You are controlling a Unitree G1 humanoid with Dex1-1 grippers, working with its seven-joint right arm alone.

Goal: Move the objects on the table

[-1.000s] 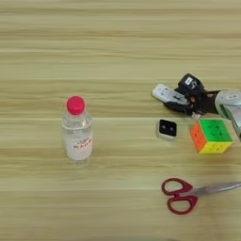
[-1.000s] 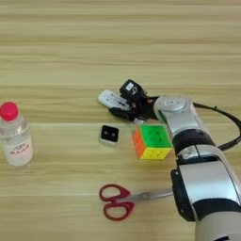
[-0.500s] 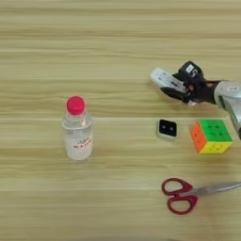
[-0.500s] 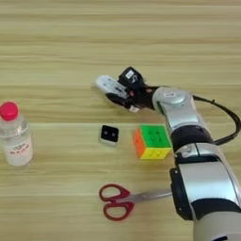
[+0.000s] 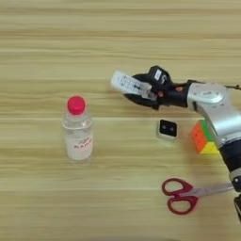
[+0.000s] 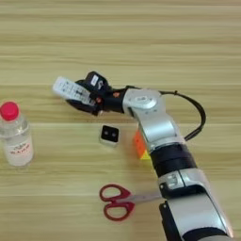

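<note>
We are pinching the remote (image 5: pixel 128 84) in our pincer (image 5: pixel 149 90); keeping it level, clear of the bottle (image 5: pixel 77 134) left.

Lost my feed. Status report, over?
Right pincer shut on remote, carried leftward above table. Bottle upright ahead-left. Block, cube, scissors behind, clear.

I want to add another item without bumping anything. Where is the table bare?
Bare: the whole far strip of the table beyond the remote in the right gripper, and between the bottle and the small block. Crowded: around the block, puzzle cube and scissors.
</note>
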